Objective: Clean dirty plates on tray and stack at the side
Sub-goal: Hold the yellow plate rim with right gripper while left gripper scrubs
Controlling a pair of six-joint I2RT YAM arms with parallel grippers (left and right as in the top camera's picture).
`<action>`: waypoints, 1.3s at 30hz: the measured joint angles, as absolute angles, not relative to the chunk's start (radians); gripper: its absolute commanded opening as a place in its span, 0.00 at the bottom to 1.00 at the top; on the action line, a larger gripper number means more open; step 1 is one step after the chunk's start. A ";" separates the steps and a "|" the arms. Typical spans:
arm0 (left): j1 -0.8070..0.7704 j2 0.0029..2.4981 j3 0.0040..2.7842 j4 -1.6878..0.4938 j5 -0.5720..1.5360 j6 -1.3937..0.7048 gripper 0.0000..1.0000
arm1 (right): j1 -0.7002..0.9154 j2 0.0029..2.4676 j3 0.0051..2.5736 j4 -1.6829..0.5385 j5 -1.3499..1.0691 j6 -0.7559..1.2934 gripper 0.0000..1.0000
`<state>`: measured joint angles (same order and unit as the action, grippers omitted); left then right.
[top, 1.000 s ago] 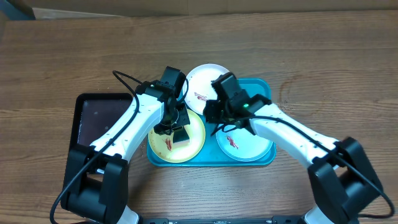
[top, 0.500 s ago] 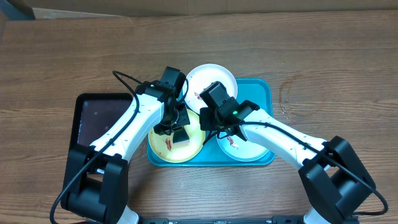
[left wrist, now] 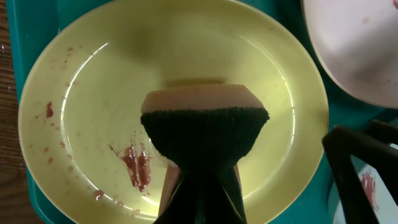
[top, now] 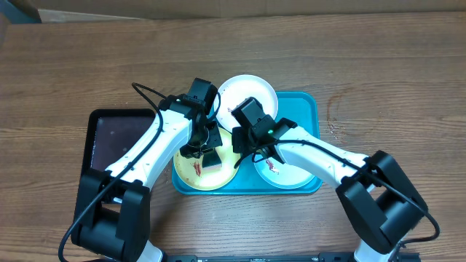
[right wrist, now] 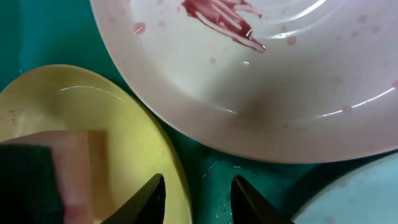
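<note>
Plates (top: 295,177) lie face up on the turquoise tray (top: 306,102), whose long side runs left to right at the middle of the overhead view. The white plate (top: 256,87) overhangs the tray's upper rim above the desk (top: 378,58). The yellow-green plate (top: 227,173) fills the tray's left end, its middle hidden under the left arm (top: 156,142). The mint plate (top: 298,169) sits at the right end, its upper left covered by the right arm (top: 320,151). A black tray (top: 109,135) lies at the left, its lower edge hidden behind the arm's base.

From the left wrist, the left fingers (left wrist: 200,200) are closed on a sponge (left wrist: 205,121), dark scouring face up, over the yellow-green plate. Red smears show to its lower left, and the white plate is cut off at the upper right.

From the right wrist, the right fingers (right wrist: 153,198) stand apart and grip nothing, at the bottom edge beside the yellow-green rim. The smeared white plate fills the top, and the sponge is a blur at the lower left.
</note>
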<state>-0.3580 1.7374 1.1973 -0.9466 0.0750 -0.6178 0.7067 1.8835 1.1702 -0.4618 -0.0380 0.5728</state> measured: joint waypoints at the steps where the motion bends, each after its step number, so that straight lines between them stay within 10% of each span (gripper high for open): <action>1: -0.358 1.737 1.197 -0.947 0.075 -0.618 0.04 | 0.707 1.891 1.169 -0.457 -0.038 0.573 0.37; 12: -0.358 1.737 1.197 -0.947 0.075 -0.618 0.04 | 0.707 1.927 1.167 -0.440 -0.056 0.573 0.17; 39: -0.358 1.737 1.197 -0.947 0.087 -0.617 0.04 | 0.706 1.928 1.166 -0.437 -0.086 0.577 0.04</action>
<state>-0.3584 1.7374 1.1973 -0.9466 0.0872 -0.6174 0.7063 1.9278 1.1656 -0.4370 -0.0860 0.5770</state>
